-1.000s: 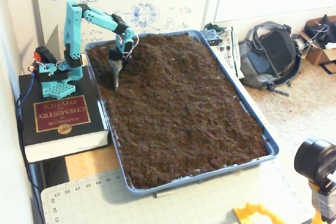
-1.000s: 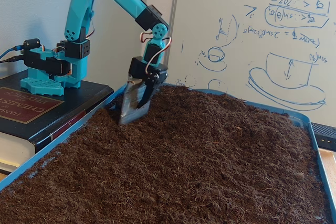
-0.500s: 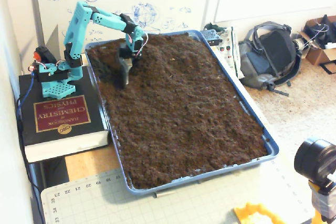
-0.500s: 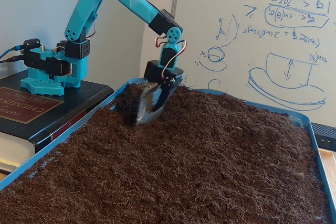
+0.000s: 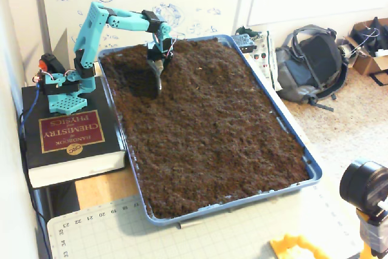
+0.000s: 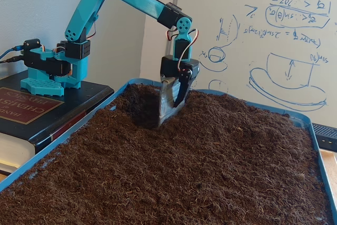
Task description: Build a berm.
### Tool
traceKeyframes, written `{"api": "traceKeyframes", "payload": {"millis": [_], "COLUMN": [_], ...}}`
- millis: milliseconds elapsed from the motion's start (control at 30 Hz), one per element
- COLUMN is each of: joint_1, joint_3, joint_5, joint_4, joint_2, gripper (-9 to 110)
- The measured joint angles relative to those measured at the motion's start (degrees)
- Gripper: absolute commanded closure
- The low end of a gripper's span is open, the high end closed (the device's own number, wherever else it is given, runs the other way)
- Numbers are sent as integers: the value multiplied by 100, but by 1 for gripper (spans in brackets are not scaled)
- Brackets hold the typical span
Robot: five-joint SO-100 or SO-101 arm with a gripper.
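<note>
A blue tray (image 5: 290, 130) is filled with dark brown loose soil (image 5: 206, 131). My teal arm reaches over the tray's far left corner in a fixed view. Its gripper (image 5: 159, 80) points straight down with the tip dug into the soil. In the low fixed view the gripper (image 6: 168, 115) shows a grey metal blade with a black jaw lying close against it, shut on nothing. A dark hollow (image 5: 134, 72) lies on the base side of the blade. On the other side the soil rises into a low mound, the berm (image 6: 216, 113), also seen as the berm (image 5: 185, 65).
The arm's base stands on a thick black book (image 5: 66, 134) left of the tray. A whiteboard (image 6: 263, 40) is behind the tray. A grey backpack (image 5: 315, 65) and a circuit board lie to the right. A camera (image 5: 364, 187) and a cutting mat (image 5: 103, 228) sit near the front.
The arm has stretched out, sweeping the blade through the soil away from its base. A dark trough has opened behind it and soil has piled up ahead.
</note>
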Motion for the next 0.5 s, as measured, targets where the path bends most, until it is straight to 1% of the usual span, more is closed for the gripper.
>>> {"api": "traceKeyframes", "payload": {"millis": [300,500], "joint_1": [-79,-229], "joint_3": [-9,-9], "joint_5": [0,-448], "joint_4": [0,18], "joint_2": [853,1529], "gripper": [101,101]}}
